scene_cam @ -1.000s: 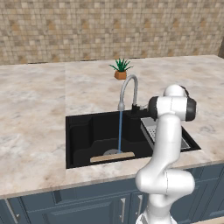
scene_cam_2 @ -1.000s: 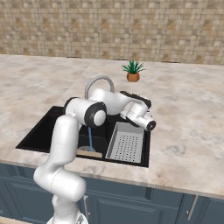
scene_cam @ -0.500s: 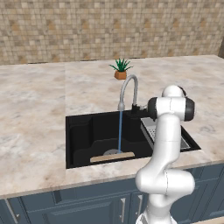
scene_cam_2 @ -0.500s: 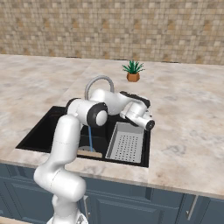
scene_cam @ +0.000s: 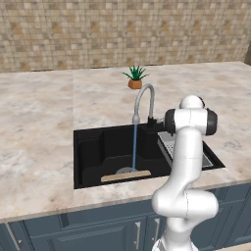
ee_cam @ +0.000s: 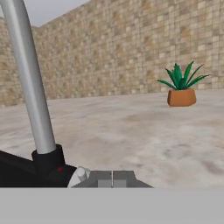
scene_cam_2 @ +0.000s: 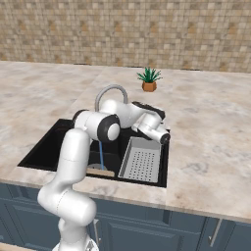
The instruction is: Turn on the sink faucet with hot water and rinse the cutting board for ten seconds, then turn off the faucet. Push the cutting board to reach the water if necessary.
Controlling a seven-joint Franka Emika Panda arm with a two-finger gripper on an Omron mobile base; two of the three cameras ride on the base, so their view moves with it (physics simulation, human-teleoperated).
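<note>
The sink faucet was seen arching over the sink, partly hidden by the white arm. The water fell just behind the cutting board. A grey perforated tray lay alongside; a potted plant stood behind.

The silver gooseneck faucet arches over the black sink, just left of the pincer. Below, thin blue water falls straight down just behind the tan board, flat on the basin floor.
</note>
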